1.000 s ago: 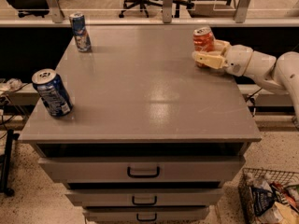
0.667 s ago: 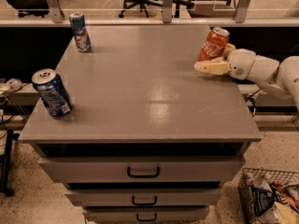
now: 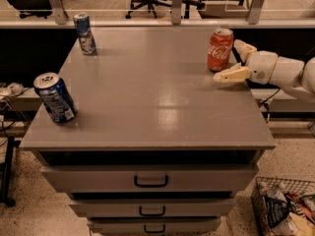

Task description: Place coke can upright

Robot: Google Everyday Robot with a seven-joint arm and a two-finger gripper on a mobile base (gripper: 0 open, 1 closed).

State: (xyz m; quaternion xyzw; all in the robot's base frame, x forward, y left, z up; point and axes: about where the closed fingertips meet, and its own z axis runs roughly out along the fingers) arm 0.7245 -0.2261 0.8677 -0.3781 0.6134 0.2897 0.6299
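The coke can (image 3: 220, 49), red-orange with white script and a silver top, stands upright on the grey cabinet top (image 3: 147, 97) near its far right edge. My gripper (image 3: 232, 60) reaches in from the right at the can's right side. Its two cream fingers (image 3: 231, 75) are spread apart, one behind the can's right side and one in front of it. They do not grip the can, which stands free just left of them.
A dark blue can with a white label (image 3: 54, 98) stands at the near left. A slimmer blue-and-white can (image 3: 84, 34) stands at the far left. The cabinet has drawers (image 3: 150, 179) below. A wire basket (image 3: 283, 210) of items sits on the floor at the right.
The can was held tilted in my gripper; now it stands upright on the top. The fingers have opened and drawn back a little to the right.
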